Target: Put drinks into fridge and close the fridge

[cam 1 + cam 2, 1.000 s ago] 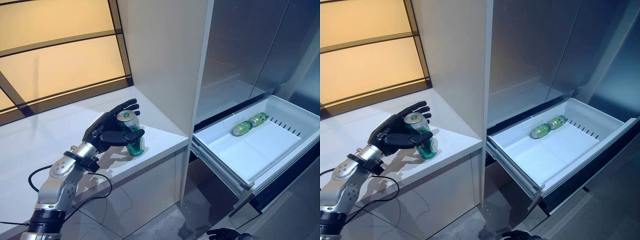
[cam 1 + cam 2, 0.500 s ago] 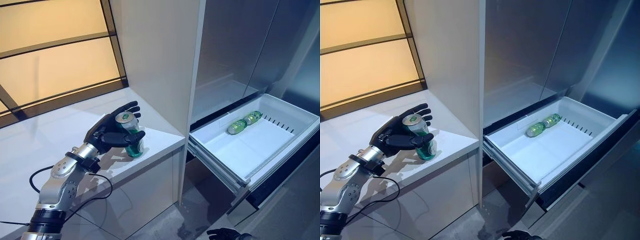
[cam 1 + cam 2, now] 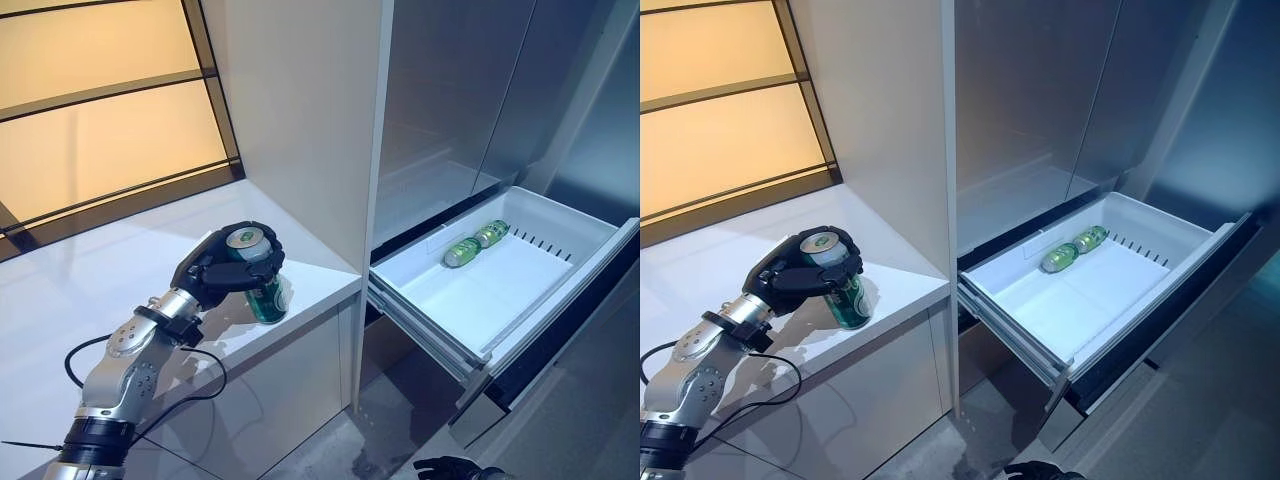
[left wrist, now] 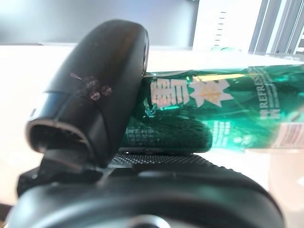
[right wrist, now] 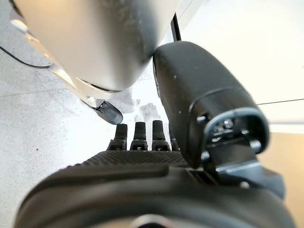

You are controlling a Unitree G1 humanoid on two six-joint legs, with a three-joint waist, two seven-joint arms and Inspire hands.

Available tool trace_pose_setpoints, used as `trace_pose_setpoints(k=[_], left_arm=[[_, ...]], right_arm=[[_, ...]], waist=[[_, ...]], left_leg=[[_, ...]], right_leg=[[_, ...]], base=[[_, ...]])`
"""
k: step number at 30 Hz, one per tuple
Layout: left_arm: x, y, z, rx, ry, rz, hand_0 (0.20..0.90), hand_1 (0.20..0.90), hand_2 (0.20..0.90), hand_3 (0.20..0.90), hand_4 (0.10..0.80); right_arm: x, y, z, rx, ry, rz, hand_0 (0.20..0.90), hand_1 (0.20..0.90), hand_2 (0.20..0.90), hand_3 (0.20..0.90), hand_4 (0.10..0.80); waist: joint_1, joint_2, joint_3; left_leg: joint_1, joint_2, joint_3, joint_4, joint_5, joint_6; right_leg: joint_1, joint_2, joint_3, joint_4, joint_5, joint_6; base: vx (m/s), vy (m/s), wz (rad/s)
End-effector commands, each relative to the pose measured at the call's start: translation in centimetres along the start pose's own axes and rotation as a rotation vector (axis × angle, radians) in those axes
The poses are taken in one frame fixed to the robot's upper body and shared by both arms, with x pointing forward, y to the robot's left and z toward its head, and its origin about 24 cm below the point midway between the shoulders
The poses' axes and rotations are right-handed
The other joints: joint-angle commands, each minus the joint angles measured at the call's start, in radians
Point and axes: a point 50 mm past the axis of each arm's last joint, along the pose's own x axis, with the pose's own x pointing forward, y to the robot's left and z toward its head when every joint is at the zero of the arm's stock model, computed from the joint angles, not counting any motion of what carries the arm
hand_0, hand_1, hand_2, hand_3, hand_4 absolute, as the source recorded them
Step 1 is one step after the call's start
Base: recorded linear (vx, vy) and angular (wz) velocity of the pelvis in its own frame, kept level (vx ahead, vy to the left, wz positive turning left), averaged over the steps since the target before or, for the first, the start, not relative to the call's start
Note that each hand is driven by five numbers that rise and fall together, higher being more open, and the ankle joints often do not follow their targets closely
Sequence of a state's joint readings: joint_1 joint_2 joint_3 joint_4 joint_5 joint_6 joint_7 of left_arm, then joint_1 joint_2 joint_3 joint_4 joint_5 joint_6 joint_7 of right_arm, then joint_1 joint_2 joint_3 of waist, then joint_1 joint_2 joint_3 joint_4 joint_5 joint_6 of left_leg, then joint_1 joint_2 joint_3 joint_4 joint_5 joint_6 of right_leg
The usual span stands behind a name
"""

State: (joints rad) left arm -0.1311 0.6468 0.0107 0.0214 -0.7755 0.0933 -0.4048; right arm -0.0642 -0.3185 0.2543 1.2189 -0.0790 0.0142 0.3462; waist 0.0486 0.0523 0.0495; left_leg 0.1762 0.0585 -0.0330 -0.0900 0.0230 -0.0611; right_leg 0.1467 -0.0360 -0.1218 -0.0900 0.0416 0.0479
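- The left hand (image 3: 228, 272) is curled round the green can (image 3: 262, 293) — thumb and fingers closed on its upper part, as its wrist view confirms.
- The can stands upright on the white table (image 3: 120, 280), left of centre in the frame.
- The open fridge drawer (image 3: 480, 310) lies to the right and lower — two green bottles (image 3: 475, 243) rest at its far end.
- The right hand (image 5: 142, 142), hanging low over the floor, has relaxed fingers holding nothing; the left is plainly nearer.

White countertop (image 3: 120, 270) beneath an amber-lit window (image 3: 100, 110) with dark frame bars; tall white cabinet side panel (image 3: 300, 110) rising at the counter's end; grey speckled floor (image 3: 390, 430) below.
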Motion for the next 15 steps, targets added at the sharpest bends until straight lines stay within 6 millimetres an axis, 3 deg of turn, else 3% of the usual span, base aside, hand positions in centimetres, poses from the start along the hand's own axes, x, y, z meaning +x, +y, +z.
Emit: trace_pose_setpoints(k=[1,7,8,9,11,15], left_arm=[[3.2,-1.2,7.1,0.079,-0.318,-0.108,0.300,0.300,0.300,0.200,0.100],[3.5,-2.5,7.8,0.053,-0.358,-0.189,0.300,0.300,0.300,0.200,0.100],[3.6,-3.2,8.1,0.031,-0.386,-0.245,0.300,0.300,0.300,0.200,0.100],[3.6,-3.3,8.1,0.028,-0.390,-0.253,0.300,0.300,0.300,0.200,0.100],[3.9,-4.9,8.6,-0.018,-0.441,-0.363,0.300,0.300,0.300,0.200,0.100],[4.0,-6.7,9.9,-0.054,-0.502,-0.476,0.300,0.300,0.300,0.200,0.100]], right_arm=[[-0.4,-0.8,-0.8,-0.012,0.038,0.019,0.900,0.900,0.900,0.900,0.800],[-0.4,-0.8,1.1,0.018,-0.101,0.012,0.900,0.900,0.900,0.900,0.800],[-0.5,-0.9,2.8,0.010,-0.189,0.007,0.900,0.900,0.900,0.900,0.800],[-0.5,-0.9,3.0,0.007,-0.202,0.004,0.900,0.900,0.900,0.900,0.800],[-1.0,-1.1,6.2,-0.045,-0.374,-0.025,0.900,0.900,0.900,0.900,0.800],[-2.6,0.2,11.1,-0.099,-0.614,-0.007,0.900,0.900,0.900,0.900,0.800]], waist=[[-0.021,-0.016,-0.006],[-0.028,-0.019,-0.005],[-0.031,-0.020,-0.003],[-0.032,-0.020,-0.003],[-0.034,-0.015,-0.008],[-0.054,-0.010,-0.004]], left_leg=[[0.005,-0.099,0.057,0.031,-0.090,0.078],[0.006,-0.099,0.061,0.035,-0.091,0.080],[0.006,-0.098,0.062,0.036,-0.092,0.080],[0.007,-0.098,0.062,0.037,-0.092,0.080],[0.003,-0.097,0.065,0.038,-0.091,0.080],[0.007,-0.097,0.078,0.029,-0.091,0.084]], right_leg=[[0.010,0.044,0.036,0.103,-0.150,0.000],[0.012,0.045,0.040,0.099,-0.145,0.001],[0.011,0.044,0.041,0.099,-0.143,0.000],[0.011,0.044,0.041,0.099,-0.143,0.000],[0.007,0.048,0.046,0.098,-0.138,0.002],[0.006,0.044,0.045,0.092,-0.138,0.006]], base=[[-0.001,-0.007,-0.04],[0.001,-0.009,-0.10],[0.003,-0.008,-0.05],[0.004,-0.006,-0.04],[0.002,0.005,-0.02],[-0.012,0.021,-0.08]])
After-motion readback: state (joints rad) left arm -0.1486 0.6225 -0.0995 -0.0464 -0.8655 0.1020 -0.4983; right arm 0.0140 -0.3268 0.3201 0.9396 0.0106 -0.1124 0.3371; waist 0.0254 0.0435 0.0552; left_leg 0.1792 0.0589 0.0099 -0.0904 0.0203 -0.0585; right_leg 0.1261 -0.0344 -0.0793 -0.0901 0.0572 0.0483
